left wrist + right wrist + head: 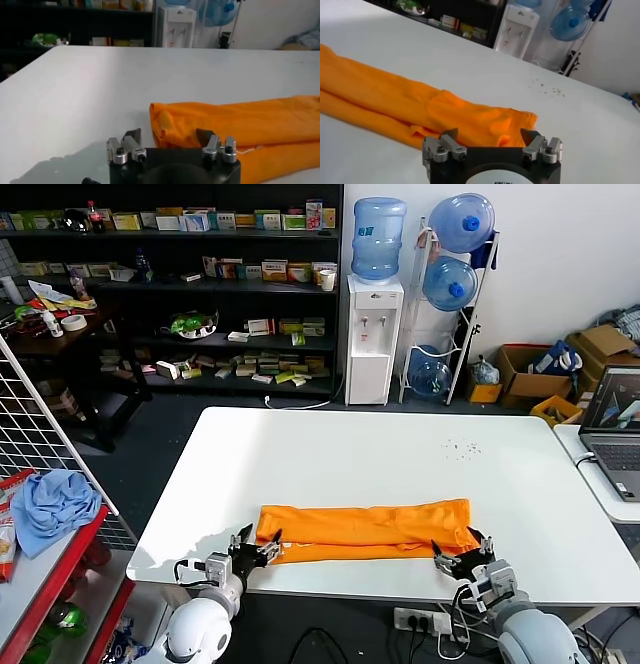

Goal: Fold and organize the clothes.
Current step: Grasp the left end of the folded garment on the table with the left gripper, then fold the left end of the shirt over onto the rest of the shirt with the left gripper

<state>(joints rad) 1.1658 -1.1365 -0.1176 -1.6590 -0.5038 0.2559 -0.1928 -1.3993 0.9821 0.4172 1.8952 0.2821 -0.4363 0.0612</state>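
The orange T-shirt (365, 529) lies folded into a long narrow strip across the near part of the white table (380, 454). No lettering shows. My left gripper (257, 551) is open at the strip's left end, just off its near edge; in the left wrist view (167, 136) the shirt's end (235, 125) lies between and beyond its fingertips. My right gripper (462, 556) is open at the strip's right end near the table's front edge; in the right wrist view (489, 135) the shirt's end (475, 117) lies just beyond its fingers.
A light blue cloth (50, 502) lies on a red cart at the left beside a white wire rack (45, 424). A laptop (612, 419) sits on a side table at the right. Shelves and a water dispenser (373, 334) stand beyond the table.
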